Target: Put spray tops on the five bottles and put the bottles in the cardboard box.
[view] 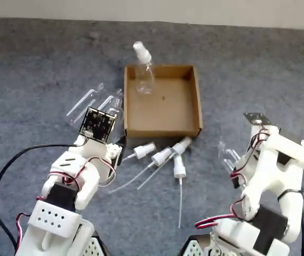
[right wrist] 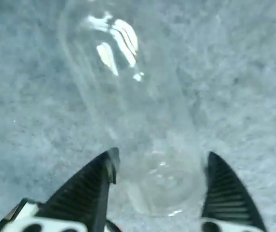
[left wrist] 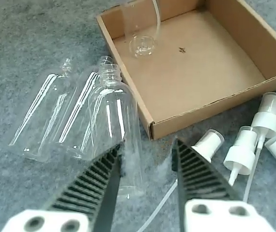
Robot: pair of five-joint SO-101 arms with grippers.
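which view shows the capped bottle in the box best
The high view: the whole bottle stands in a far corner of the box, spray top on. The left wrist view catches just its base and lower wall, cut by the frame edge.

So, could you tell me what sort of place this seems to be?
Probably a robotics lab bench set up for a packing exercise: two white plastic robot arms at a grey felt-like tabletop, with a shallow brown cardboard box, clear plastic bottles and white spray tops.

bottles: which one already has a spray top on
The bottle standing in the cardboard box; it alone wears a spray top, the other bottles lie uncapped outside.
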